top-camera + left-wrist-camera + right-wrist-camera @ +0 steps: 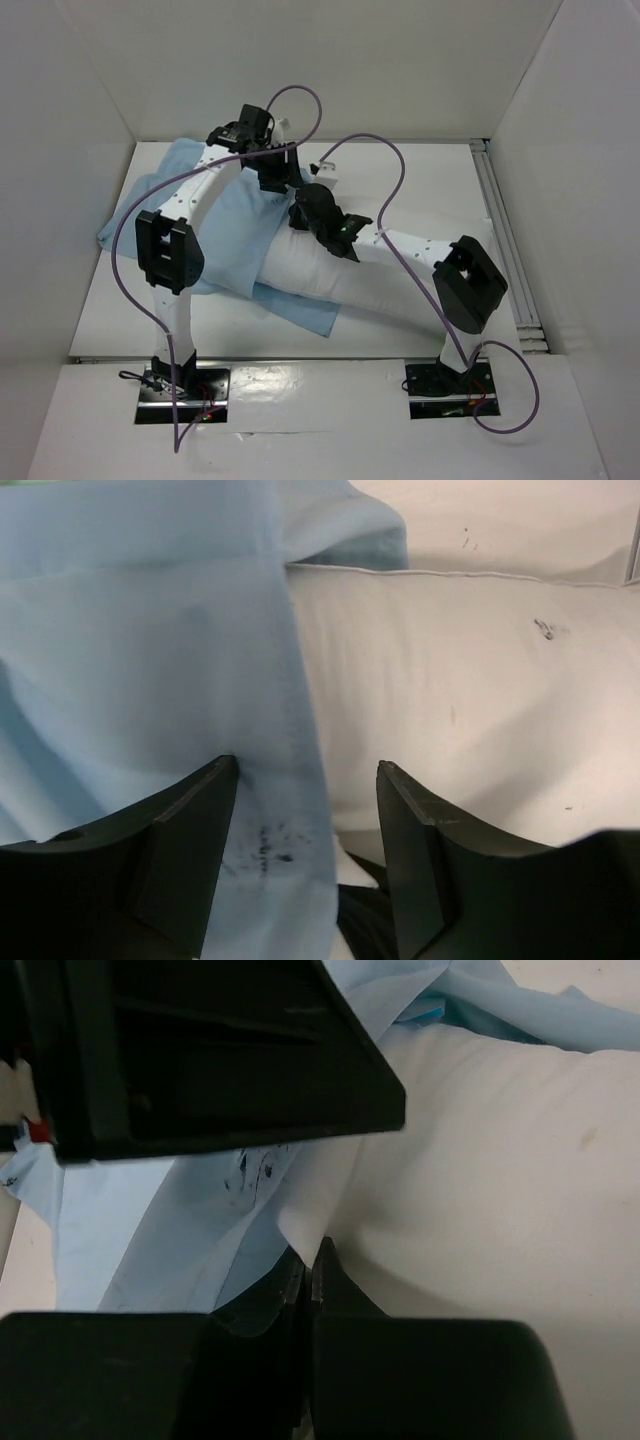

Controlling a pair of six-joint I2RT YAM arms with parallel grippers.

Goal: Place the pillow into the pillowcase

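The pillow [330, 275] is matt white cloth, soft and faintly creased. The pillowcase [235, 235] is thin, matt light-blue cloth with a stitched hem and dark specks. The left gripper [308, 780] looks like matt black plastic.

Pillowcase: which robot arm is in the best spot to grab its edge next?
Probably left: the left gripper is open, straddling the hem of the pillowcase beside the pillow. The right gripper is shut.
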